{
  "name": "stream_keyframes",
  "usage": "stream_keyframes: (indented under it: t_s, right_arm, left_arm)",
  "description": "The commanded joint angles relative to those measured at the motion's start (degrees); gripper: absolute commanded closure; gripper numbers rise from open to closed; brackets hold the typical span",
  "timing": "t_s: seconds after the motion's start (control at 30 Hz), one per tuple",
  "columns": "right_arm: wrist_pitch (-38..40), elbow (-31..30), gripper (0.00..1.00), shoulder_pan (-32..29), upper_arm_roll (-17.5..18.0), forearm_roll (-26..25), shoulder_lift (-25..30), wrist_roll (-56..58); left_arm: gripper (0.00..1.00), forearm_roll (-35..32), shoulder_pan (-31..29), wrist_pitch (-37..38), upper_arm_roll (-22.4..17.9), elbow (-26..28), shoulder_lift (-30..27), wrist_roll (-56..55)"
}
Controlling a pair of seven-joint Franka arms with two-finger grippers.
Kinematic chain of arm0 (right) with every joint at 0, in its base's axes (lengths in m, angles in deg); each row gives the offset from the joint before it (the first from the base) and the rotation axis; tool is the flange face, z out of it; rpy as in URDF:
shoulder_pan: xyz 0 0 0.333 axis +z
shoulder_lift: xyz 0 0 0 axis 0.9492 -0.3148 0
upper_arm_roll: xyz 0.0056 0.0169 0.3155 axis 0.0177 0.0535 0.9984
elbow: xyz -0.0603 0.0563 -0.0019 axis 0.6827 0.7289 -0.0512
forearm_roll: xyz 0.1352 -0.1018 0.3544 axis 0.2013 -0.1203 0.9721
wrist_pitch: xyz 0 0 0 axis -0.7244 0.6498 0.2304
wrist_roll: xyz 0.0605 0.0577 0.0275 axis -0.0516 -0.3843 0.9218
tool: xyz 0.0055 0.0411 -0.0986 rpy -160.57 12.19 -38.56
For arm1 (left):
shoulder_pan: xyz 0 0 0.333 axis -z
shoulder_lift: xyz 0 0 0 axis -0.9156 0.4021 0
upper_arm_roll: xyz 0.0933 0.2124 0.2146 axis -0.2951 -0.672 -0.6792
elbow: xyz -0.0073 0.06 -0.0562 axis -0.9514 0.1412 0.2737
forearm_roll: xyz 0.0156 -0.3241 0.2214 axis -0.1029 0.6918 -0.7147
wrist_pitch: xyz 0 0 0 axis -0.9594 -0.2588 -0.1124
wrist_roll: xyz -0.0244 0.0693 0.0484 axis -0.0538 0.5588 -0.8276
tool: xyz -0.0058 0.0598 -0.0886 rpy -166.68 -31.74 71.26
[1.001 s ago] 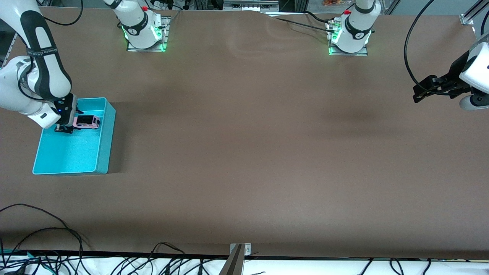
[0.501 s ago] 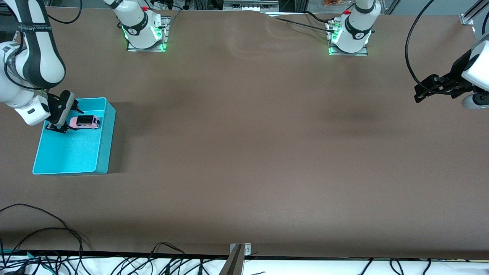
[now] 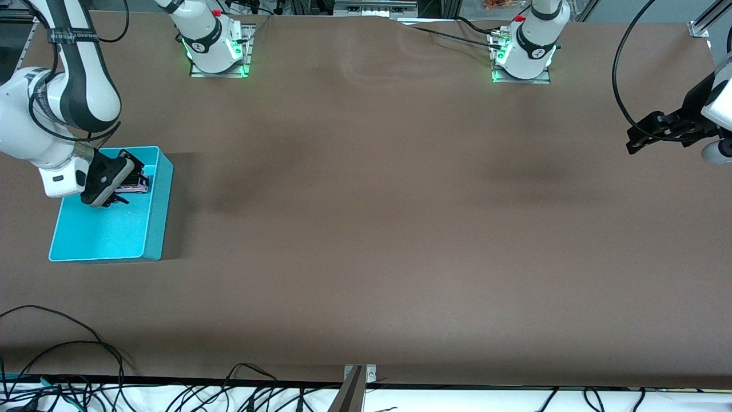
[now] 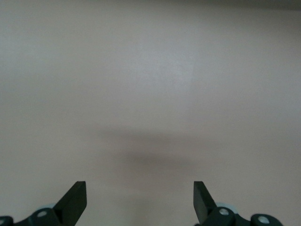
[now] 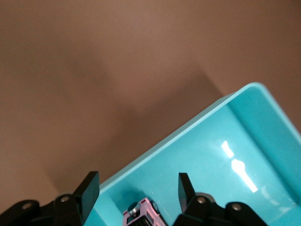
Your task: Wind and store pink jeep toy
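Observation:
The pink jeep toy (image 3: 139, 184) lies in the turquoise bin (image 3: 103, 229), at the end farther from the front camera, partly hidden by my right hand. My right gripper (image 3: 127, 178) is open and hovers well above the jeep, holding nothing. In the right wrist view the jeep (image 5: 143, 215) shows below the open right gripper (image 5: 137, 184), close to the bin's wall (image 5: 188, 127). My left gripper (image 3: 635, 138) is open and empty in the air over the left arm's end of the table, where it waits; the left wrist view shows its gripper (image 4: 138, 193) over bare table.
The bin stands at the right arm's end of the brown table (image 3: 366, 229). Cables (image 3: 68, 355) lie along the table edge nearest the front camera. A metal bracket (image 3: 359, 375) sits at the middle of that edge.
My right hand drew back from the jeep's end, turned, and now hangs over the jeep. The jeep stayed in the bin. The left gripper drifted slightly outward.

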Motion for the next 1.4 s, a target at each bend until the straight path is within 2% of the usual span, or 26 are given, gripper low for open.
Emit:
stream_keyframes:
  t_s: [0.0,0.27,0.5,0.67,0.73,0.8,1.0,1.2,1.37]
  right_arm:
    - [4.2,4.9,0.24,-0.2,1.4,0.0,0.4,-9.3]
    - [6.9,6.3,0.24,-0.3,2.5,0.0,0.2,-22.8]
    - [12.1,11.6,0.22,-0.3,4.0,-0.2,0.2,-38.6]
    - [13.1,14.1,0.18,-0.2,4.9,-3.5,0.2,-47.5]
    - [13.1,14.2,0.12,-0.1,5.7,-5.4,0.3,-50.1]
    - [13.6,14.3,0.12,-0.1,6.5,-6.2,0.6,-53.2]
    - [21.9,19.5,0.11,-0.1,8.3,-7.0,0.5,-64.8]
    - [29.0,25.6,0.06,-0.1,8.5,-7.2,0.2,-68.2]
    - [31.8,28.6,0.00,-0.2,8.5,-8.0,0.3,-68.2]
  left_arm:
    - [0.00,-0.1,-0.2,0.7,0.0,-1.0,-0.1,-0.5]
    - [0.00,0.1,-0.2,0.7,0.0,-1.0,-0.1,-0.5]
    - [0.00,0.3,-0.6,0.7,-0.1,-1.0,-0.1,-0.6]
    - [0.00,0.5,-1.3,0.7,0.0,-1.1,-0.1,-0.5]
    - [0.00,0.6,-1.7,0.7,0.0,-1.1,-0.2,-0.4]
    - [0.00,0.7,-1.7,0.7,0.0,-1.2,-0.2,-0.4]
    - [0.00,0.6,-1.7,0.7,0.0,-1.8,-0.1,-0.4]
    - [0.00,0.6,-1.7,0.7,0.0,-1.8,-0.1,-0.4]
    - [0.00,0.6,-1.7,0.7,0.0,-1.8,-0.1,-0.4]
